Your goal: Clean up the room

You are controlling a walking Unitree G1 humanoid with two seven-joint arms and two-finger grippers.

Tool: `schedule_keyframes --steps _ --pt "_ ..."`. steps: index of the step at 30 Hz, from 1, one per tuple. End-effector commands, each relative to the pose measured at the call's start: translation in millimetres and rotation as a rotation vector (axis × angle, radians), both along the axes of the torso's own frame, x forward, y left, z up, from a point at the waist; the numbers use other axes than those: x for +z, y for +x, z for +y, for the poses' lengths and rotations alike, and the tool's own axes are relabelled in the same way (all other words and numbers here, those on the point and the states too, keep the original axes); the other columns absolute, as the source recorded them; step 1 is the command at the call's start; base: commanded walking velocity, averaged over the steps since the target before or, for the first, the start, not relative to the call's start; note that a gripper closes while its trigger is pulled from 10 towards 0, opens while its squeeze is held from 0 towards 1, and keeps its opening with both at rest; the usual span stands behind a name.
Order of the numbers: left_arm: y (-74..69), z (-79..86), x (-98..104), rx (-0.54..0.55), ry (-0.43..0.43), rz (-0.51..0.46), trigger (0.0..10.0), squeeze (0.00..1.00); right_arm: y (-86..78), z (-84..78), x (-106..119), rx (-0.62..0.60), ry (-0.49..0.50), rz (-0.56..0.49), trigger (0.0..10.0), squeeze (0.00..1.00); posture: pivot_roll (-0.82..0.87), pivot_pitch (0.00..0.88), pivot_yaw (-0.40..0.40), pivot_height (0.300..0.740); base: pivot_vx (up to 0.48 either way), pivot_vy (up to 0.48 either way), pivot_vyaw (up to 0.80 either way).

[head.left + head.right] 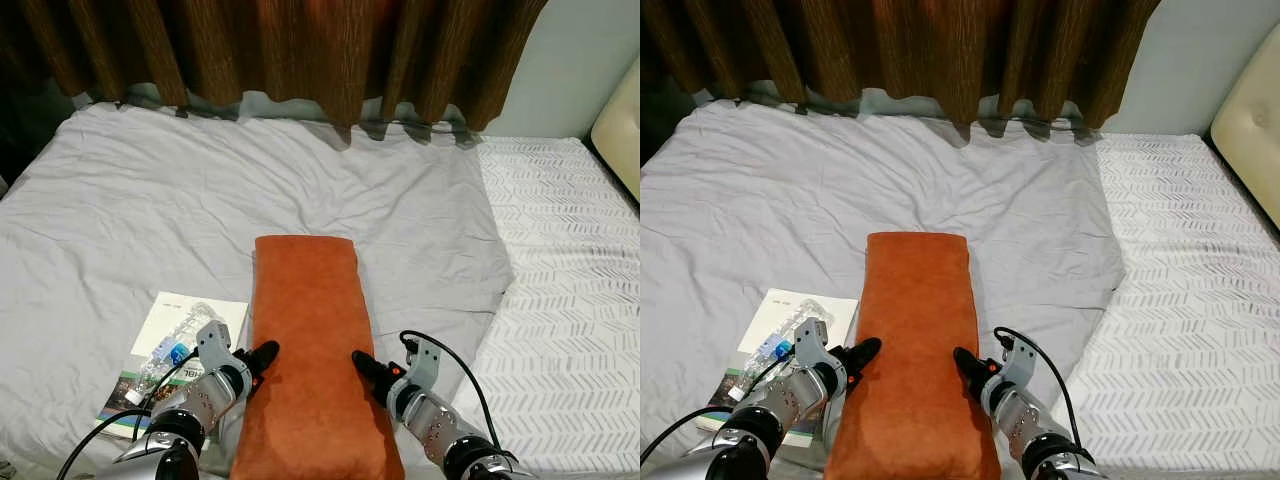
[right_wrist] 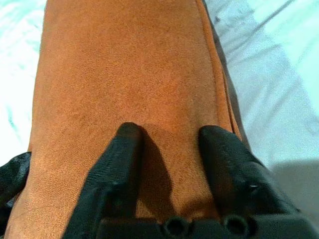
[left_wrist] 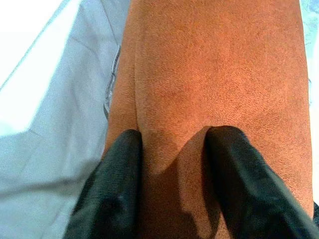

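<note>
Pressing on the orange cushion [image 1: 310, 350] from both sides, the two arms seem to be at the step of taking it up from the bed [image 1: 120, 200]. The left tool [image 1: 262, 354] touches the cushion's left edge about halfway along its length, and the right tool [image 1: 362, 362] touches its right edge just opposite. In the wrist views each tool has its two fingers apart and laid flat on the cloth, so neither pinches it; the cushion is squeezed between the arms, I judge. The next move calls for even pressure from both sides while lifting, otherwise the soft cushion can slip or fold.

The cushion lies lengthwise on a wrinkled grey sheet [image 1: 400, 220]. Just left of the cushion is a booklet [image 1: 170, 330] with a plastic bottle [image 1: 165, 355] on it. Beyond the cushion hang brown curtains [image 1: 300, 50]; right of it the mattress [image 1: 570, 260] shows a white pattern.
</note>
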State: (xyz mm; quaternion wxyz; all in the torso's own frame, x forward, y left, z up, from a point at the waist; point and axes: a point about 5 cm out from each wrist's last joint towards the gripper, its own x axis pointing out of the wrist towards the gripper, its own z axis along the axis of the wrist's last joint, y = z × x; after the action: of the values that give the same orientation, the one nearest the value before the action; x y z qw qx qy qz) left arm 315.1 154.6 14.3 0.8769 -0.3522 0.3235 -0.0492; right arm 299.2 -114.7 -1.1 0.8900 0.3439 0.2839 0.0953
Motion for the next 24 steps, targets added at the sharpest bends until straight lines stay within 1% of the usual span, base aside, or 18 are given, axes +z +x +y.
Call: schedule_keyframes --steps 1,4,7,9,12,15,17,18,19,20,21,23,24 --pt "-10.2 2.5 -11.5 -0.003 0.028 0.048 0.0 0.00 -15.6 -0.9 -15.9 0.002 -0.015 0.082 0.0 0.00 0.12 0.176 -0.047 0.740 0.000 0.000 0.00" --pt "-8.9 3.9 -10.2 0.011 0.026 0.022 0.0 0.00 -20.5 -4.9 -20.6 0.015 -0.058 0.091 0.0 0.00 0.11 0.175 -0.043 0.740 0.000 0.000 0.00" --pt "-9.0 4.4 -10.4 0.015 0.031 0.017 0.0 0.00 -24.8 -9.9 -24.7 0.014 -0.091 0.100 0.0 0.00 0.11 0.172 -0.043 0.740 0.000 0.000 0.00" --pt "-9.1 6.4 -11.0 0.026 0.054 0.013 0.0 0.00 -28.2 -12.2 -27.7 0.003 -0.100 0.109 0.0 0.00 0.11 0.168 -0.041 0.740 0.000 0.000 0.00" --pt "-7.3 9.7 -9.1 0.046 0.062 -0.010 0.0 0.00 -29.7 -9.7 -28.6 0.009 -0.090 0.108 0.0 0.00 0.11 0.155 -0.039 0.740 0.000 0.000 0.00" --pt "-0.2 9.3 -0.6 0.001 0.090 -0.071 0.0 0.00 -29.0 -3.9 -27.7 0.050 -0.102 0.106 0.0 0.00 0.10 0.110 -0.038 0.740 0.000 0.000 0.00" --pt "1.9 9.2 2.1 -0.012 0.099 -0.090 0.0 0.00 -27.9 -3.0 -26.8 0.057 -0.109 0.101 0.0 0.00 0.10 0.110 -0.038 0.740 0.000 0.000 0.00" --pt "9.2 11.1 13.2 -0.069 0.126 -0.174 0.0 0.00 -16.9 -3.7 -15.9 0.091 -0.112 0.029 0.0 0.00 0.10 0.064 -0.037 0.740 0.000 0.000 0.00" --pt "9.2 11.1 13.2 -0.069 0.126 -0.174 0.0 0.00 -16.9 -3.7 -15.9 0.091 -0.112 0.029 0.0 0.00 0.10 0.064 -0.037 0.740 0.000 0.000 0.00" --pt "13.9 15.0 22.0 -0.111 0.159 -0.242 0.0 0.00 -9.1 -7.9 -7.8 0.101 -0.117 -0.024 0.0 0.00 0.08 0.035 -0.039 0.740 0.000 0.000 0.00" --pt "13.9 15.0 22.0 -0.111 0.159 -0.242 0.0 0.00 -9.1 -7.9 -7.8 0.101 -0.117 -0.024 0.0 0.00 0.08 0.035 -0.039 0.740 0.000 0.000 0.00" --pt "23.0 21.1 39.0 -0.128 0.199 -0.343 0.0 0.00 3.3 -17.3 6.2 0.079 -0.130 -0.112 0.0 0.00 0.09 0.000 -0.047 0.740 0.000 0.000 0.00" --pt "23.0 21.1 39.0 -0.128 0.199 -0.343 0.0 0.00 3.3 -17.3 6.2 0.079 -0.130 -0.112 0.0 0.00 0.09 0.000 -0.047 0.740 0.000 0.000 0.00"
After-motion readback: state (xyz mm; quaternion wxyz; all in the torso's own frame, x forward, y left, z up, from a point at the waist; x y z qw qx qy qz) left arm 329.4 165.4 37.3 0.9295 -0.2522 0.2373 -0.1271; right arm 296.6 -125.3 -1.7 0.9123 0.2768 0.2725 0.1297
